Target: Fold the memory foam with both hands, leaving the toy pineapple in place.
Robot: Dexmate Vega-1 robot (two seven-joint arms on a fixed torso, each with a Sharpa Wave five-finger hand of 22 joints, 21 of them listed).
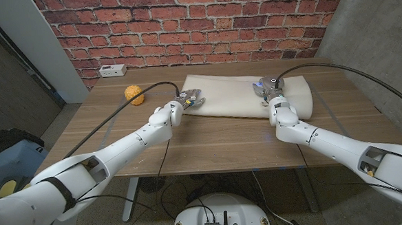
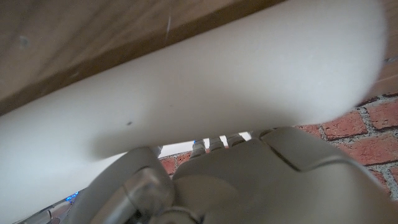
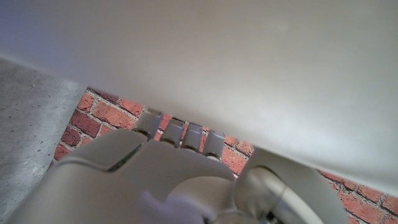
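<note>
Cream memory foam [image 1: 238, 95], right end thicker

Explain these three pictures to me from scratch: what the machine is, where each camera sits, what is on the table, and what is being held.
This is a two-armed robot standing at a wooden table. The wide picture comes from a camera on its head, looking down over both arms. The other two come from cameras on its wrists, looking along the palms of its hands, so they appear turned. On the table lies a pale slab of memory foam, with an orange toy pineapple apart from it on the robot's left, and a white power strip near the brick wall. The left hand is at the foam's near left edge, the right hand on its right part. Both wrist views show foam right against the fingers, but only the right hand appears to be gripping it.
</note>
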